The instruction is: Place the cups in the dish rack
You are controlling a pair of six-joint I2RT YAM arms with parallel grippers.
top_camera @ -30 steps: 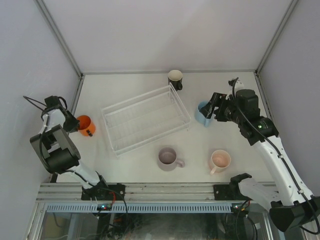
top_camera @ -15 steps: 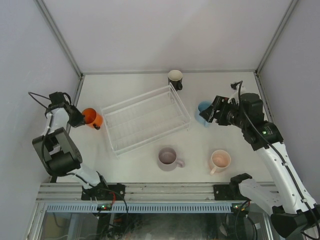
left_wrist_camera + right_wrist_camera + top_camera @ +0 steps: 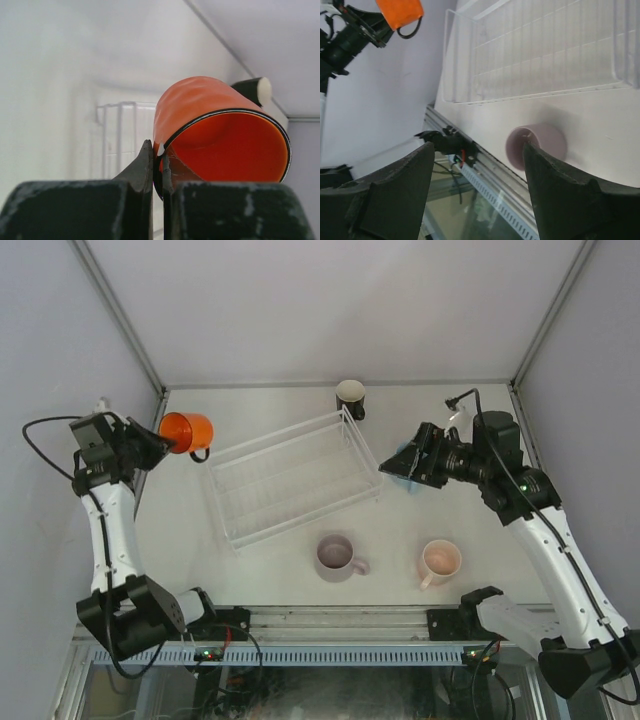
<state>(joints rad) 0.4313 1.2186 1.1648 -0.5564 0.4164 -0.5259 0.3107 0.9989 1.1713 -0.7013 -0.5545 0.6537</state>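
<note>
The left gripper [image 3: 156, 151] is clamped on the rim of the orange mug [image 3: 185, 429], held sideways in the air near the dish rack's [image 3: 290, 480] far left corner; right of the rack, the right gripper [image 3: 477, 145] spreads wide, grasping nothing, beside the half-hidden light blue mug [image 3: 402, 454]

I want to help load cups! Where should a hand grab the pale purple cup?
Pinch its rim from straight above, one finger inside, one outside. The lilac cup stands upright, mouth open upward, and its handle sticks out to the right, so take the bare left side.
</note>
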